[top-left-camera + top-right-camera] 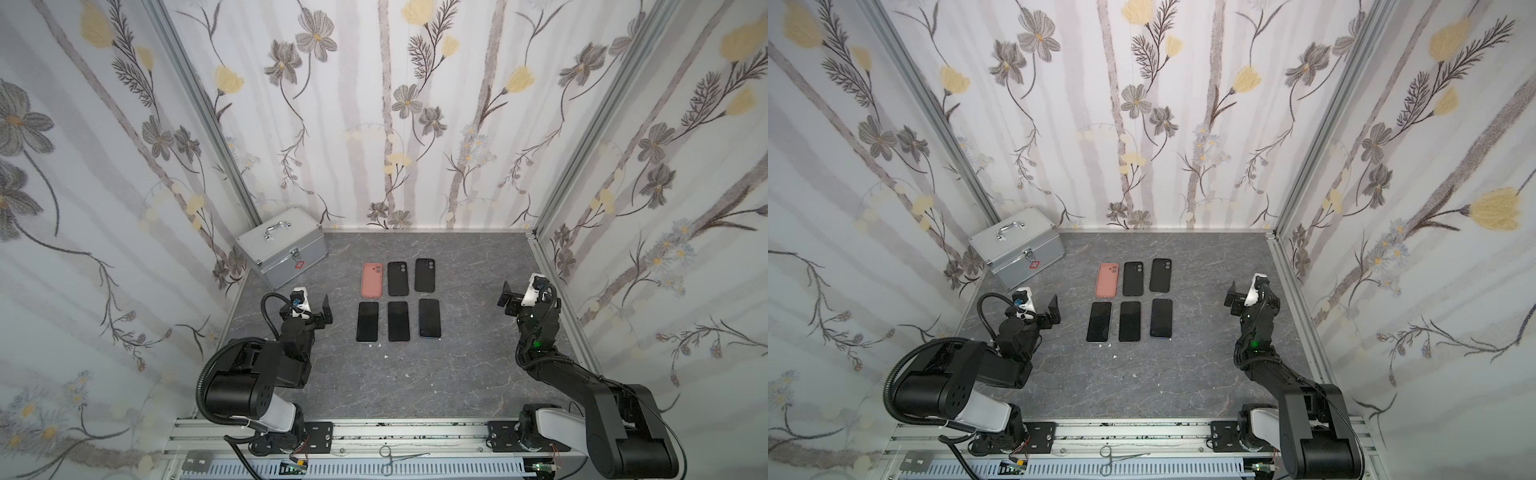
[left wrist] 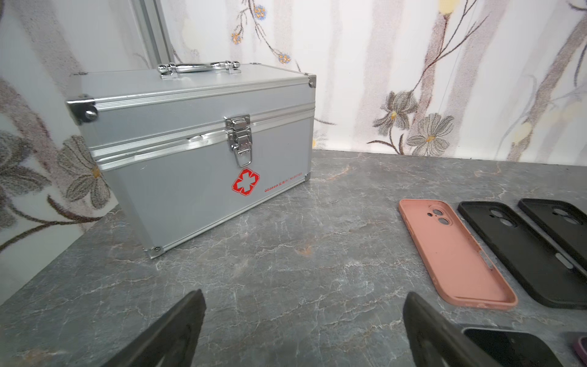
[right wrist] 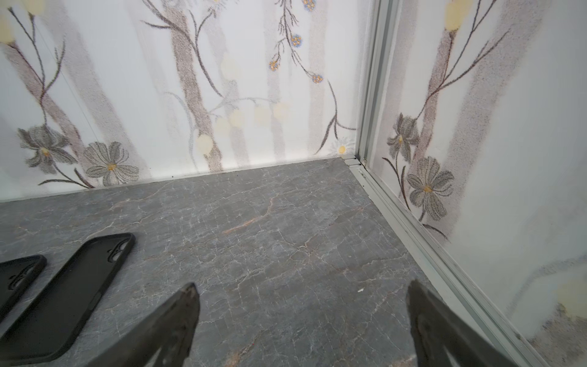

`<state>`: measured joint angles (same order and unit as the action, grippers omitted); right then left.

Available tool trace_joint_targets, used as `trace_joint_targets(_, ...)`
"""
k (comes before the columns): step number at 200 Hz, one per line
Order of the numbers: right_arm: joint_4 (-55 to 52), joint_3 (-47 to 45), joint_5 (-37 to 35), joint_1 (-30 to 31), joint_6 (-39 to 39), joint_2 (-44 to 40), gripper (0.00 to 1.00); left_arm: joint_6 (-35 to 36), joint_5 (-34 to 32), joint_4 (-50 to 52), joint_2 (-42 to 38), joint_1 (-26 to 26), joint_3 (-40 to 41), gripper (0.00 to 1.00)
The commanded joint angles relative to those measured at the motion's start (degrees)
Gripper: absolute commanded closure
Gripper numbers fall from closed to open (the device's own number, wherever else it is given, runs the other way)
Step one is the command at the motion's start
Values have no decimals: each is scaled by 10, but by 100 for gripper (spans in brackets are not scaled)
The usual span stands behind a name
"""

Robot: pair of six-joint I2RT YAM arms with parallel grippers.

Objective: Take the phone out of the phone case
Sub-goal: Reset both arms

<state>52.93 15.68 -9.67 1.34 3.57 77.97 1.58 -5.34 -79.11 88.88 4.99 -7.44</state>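
Observation:
Three phones lie screen-up in a front row in both top views: left point(image 1: 368, 321), middle point(image 1: 398, 321) with a thin reddish rim, and right point(image 1: 429, 318) with a bluish rim. Whether these rims are cases I cannot tell. Behind them lie three empty phone cases, hollow side up: pink point(image 1: 371, 280) point(image 2: 454, 254), black point(image 1: 397, 278) and black point(image 1: 424, 275) point(image 3: 66, 295). My left gripper point(image 1: 321, 308) point(image 2: 305, 294) hovers open left of the rows. Right of the rows, my right gripper point(image 1: 509, 297) point(image 3: 301, 284) hangs open over bare tabletop. Neither touches anything.
A shut silver first-aid box point(image 1: 281, 249) point(image 2: 197, 152) stands at the back left against the wall. Flowered walls close the grey marbled table point(image 1: 415, 374) on three sides. Metal forceps point(image 1: 399, 457) lie on the front rail. Small white specks point(image 1: 386, 356) dot the table.

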Motion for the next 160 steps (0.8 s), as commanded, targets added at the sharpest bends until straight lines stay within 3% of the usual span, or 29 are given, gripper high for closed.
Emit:
trace_joint_targets(1,92,-5,45,-4,-6,12,0,0,22,-111,23,-3,7,0)
trace_joint_targets(60,192,-45,73,-13,-3,49,0,-60,23,-55,21,-48,-21,0)
trace_joint_targets(78,231,-62,78,-15,-3,57,0,-58,37,12,20,-50,-56,0)
trace_joint_targets(116,315,-93,74,-17,-1,81,0,-55,34,17,19,-47,-57,0)
trace_joint_targets(138,295,-81,74,-18,1,81,0,-48,35,16,19,-42,-57,0)
trace_joint_targets(160,234,-52,49,-20,14,80,0,-30,78,17,19,-42,-58,0)
